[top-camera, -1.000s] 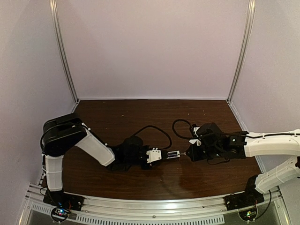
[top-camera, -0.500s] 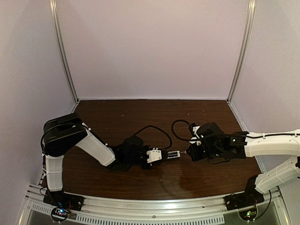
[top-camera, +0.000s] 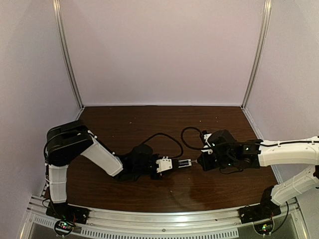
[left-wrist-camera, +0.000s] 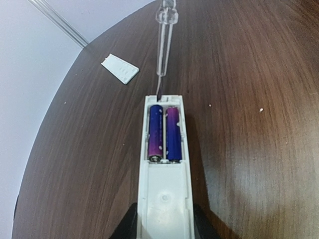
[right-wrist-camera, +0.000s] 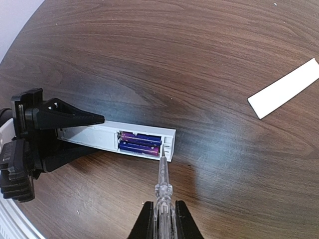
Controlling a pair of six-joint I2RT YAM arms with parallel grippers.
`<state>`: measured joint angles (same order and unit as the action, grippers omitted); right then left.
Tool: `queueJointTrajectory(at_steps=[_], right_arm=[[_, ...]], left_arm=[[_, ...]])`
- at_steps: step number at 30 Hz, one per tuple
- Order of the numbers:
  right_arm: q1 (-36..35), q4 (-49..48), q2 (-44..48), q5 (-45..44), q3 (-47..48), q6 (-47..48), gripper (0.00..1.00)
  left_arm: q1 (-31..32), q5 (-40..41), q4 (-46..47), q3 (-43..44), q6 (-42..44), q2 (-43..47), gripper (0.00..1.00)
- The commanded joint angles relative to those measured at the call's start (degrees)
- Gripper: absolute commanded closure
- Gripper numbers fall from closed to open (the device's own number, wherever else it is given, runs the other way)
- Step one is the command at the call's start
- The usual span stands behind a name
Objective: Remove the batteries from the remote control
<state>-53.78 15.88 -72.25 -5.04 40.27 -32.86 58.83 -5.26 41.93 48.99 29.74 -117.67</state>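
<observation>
My left gripper (top-camera: 164, 165) (left-wrist-camera: 164, 221) is shut on the near end of the white remote control (left-wrist-camera: 164, 199) (right-wrist-camera: 94, 137) (top-camera: 182, 164), which is held just above the dark wooden table. Its battery bay is open and holds two purple-blue batteries (left-wrist-camera: 164, 133) (right-wrist-camera: 140, 142) side by side. My right gripper (top-camera: 202, 162) (right-wrist-camera: 162, 221) is shut on a clear-handled screwdriver (right-wrist-camera: 163, 181) (left-wrist-camera: 165, 47). The screwdriver's tip rests at the far end of the bay, against the end of the batteries.
The thin flat white cover strip (right-wrist-camera: 284, 88) (left-wrist-camera: 120, 68) lies loose on the table (top-camera: 149, 124), beyond the remote. Black cables loop above both wrists. Pale walls with metal corner posts (top-camera: 67, 55) close in the table's back and sides.
The right gripper and its screwdriver have edged slightly left toward the remote's end. The left arm and the remote hold still.
</observation>
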Motion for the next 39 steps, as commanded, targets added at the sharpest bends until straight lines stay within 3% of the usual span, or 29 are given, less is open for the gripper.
queueJointTrajectory(at_steps=[1, 39], right_arm=[[-0.5, -0.9, -1.2, -0.8, 1.5, 0.3, 1.00], [-0.6, -3.3, -4.9, -2.0, 1.5, 0.8, 1.00]], left_arm=[[0.1, -0.6, -0.8, 0.8, 0.6, -1.4, 1.00], [0.2, -2.3, -1.9, 1.1, 0.8, -1.5, 1.00]])
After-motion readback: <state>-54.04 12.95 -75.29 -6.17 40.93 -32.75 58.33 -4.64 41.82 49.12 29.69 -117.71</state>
